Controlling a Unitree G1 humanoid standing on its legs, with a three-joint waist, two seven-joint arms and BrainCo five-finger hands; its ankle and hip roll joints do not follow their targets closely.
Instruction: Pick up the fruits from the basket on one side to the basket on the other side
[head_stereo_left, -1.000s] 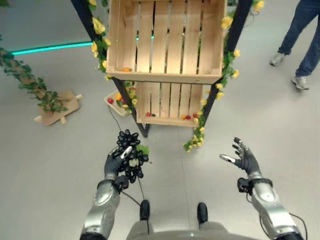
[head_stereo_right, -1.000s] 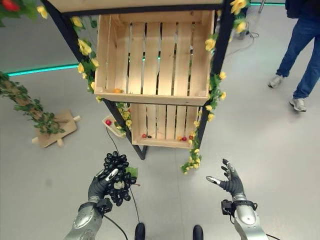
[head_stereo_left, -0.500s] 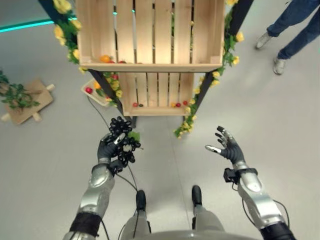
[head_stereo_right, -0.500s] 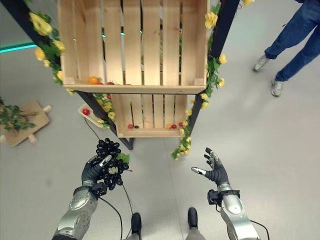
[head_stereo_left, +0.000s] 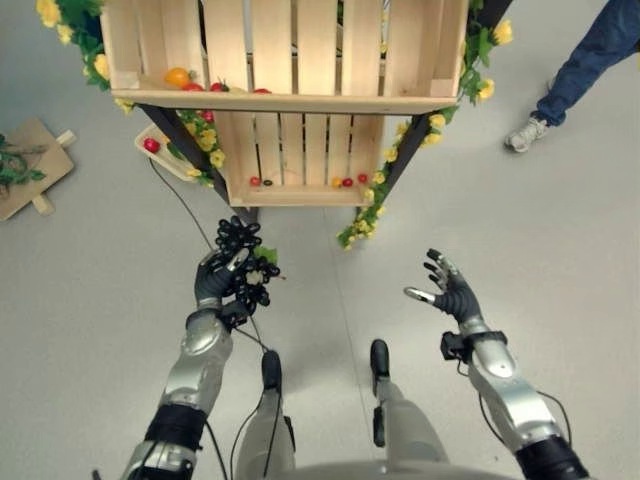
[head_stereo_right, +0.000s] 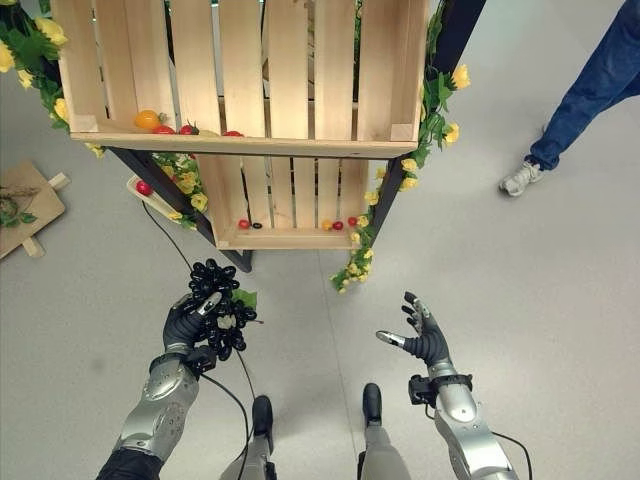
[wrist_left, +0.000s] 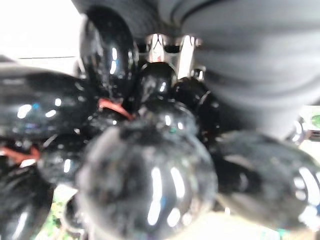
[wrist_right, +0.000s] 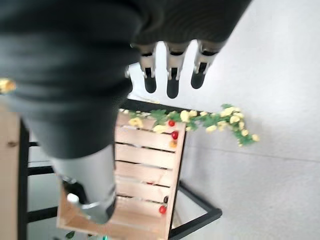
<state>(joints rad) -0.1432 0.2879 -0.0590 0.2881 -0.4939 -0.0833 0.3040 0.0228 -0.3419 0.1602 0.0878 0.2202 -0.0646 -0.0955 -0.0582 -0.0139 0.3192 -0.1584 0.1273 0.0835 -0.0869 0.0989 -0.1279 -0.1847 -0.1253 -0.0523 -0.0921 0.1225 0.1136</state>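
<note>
Grapes, a dark bunch with a green leaf, sit in our left robot hand, whose fingers are curled round the cluster; the left wrist view shows glossy berries pressed close against the palm. We hold the bunch well above the floor, in front of the rack, and we judge it is being carried between crates. Our right robot hand is out to the side with fingers spread and holds nothing, probably kept free for balance. Ahead, the upper wooden crate holds an orange and some red fruit along its front edge, and the lower crate has small red and yellow fruits. Yellow flower garlands trail down the black frame. A person's leg and shoe stand to the right, well apart.
</note>
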